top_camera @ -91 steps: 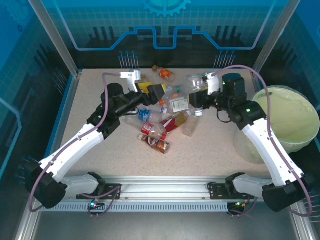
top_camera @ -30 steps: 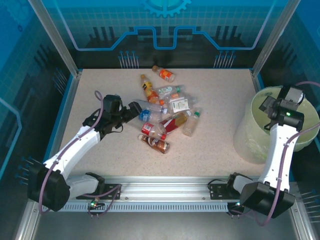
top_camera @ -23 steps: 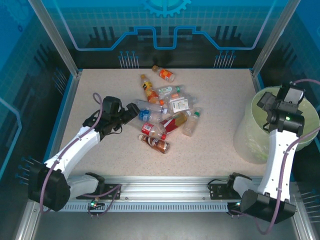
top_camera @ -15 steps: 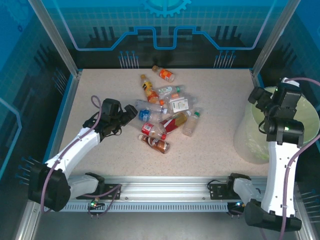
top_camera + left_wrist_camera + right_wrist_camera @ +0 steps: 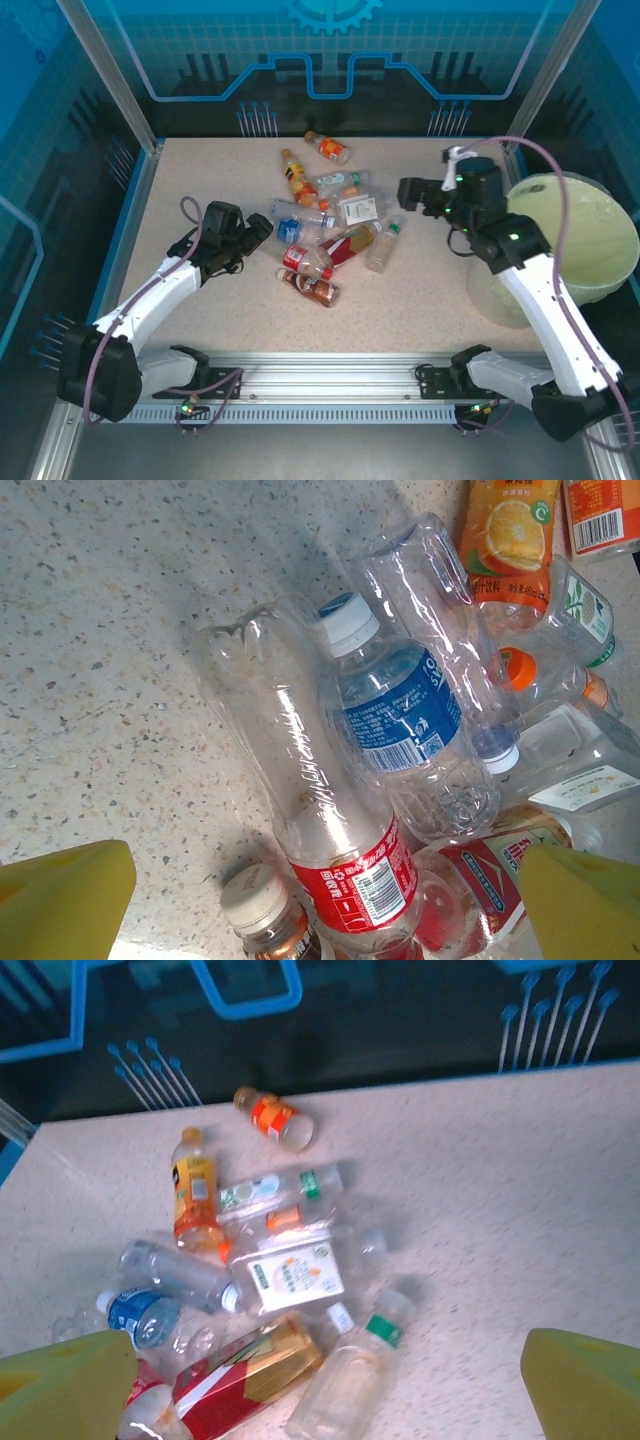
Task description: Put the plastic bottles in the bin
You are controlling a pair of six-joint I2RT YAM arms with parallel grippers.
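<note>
**Open claws flank heap of bottles**

The left claw (image 5: 257, 229), its yellow pads (image 5: 60, 900) spread wide and holding nothing, hangs low at the pile's near-left edge, right above a clear red-labelled bottle (image 5: 325, 825) bearing a barcode. Touching that one lies a white-capped blue-labelled bottle (image 5: 395, 715), its print white. Past it, an orange-juice bottle (image 5: 505, 540) shows a sliced orange on its label. The right claw (image 5: 410, 192), likewise spread and empty, hovers at the pile's opposite side, facing a green-capped bottle (image 5: 350, 1375) and a white-labelled bottle (image 5: 290, 1278). The plastic bottles (image 5: 325, 225) lie heaped on the speckled tabletop (image 5: 200, 170). The bin (image 5: 590, 245) stands well apart from the pile, beyond the right arm.
</note>
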